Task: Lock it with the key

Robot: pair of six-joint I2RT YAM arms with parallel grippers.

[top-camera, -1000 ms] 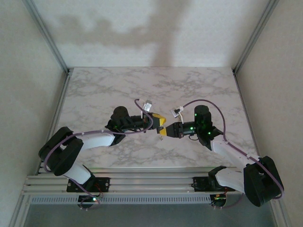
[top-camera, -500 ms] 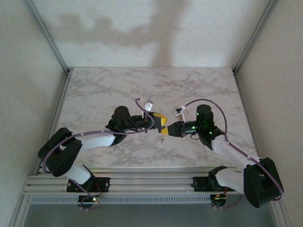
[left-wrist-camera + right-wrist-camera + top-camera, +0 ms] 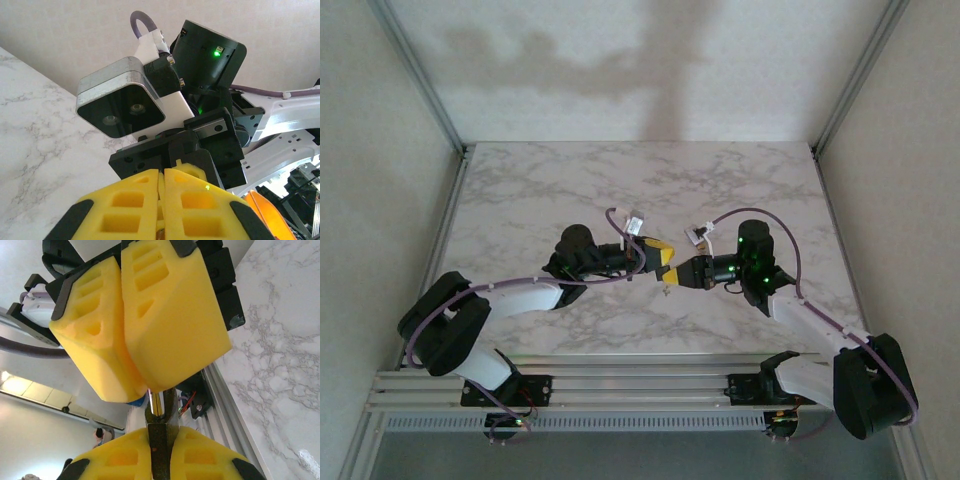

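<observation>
Yellow right jaws grip the key (image 3: 158, 427), left jaws closed

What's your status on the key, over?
Left end effector shut, load unclear. Right end effector shut on key, tip to tip. Nothing in the way.

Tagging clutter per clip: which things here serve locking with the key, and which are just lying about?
In the job:
left gripper, shut
right gripper, pinching the key, whose brass shaft runs up to the left gripper

Not in it:
marble table, aluminium rail, purple cables; all fixtures, not loose items
</observation>
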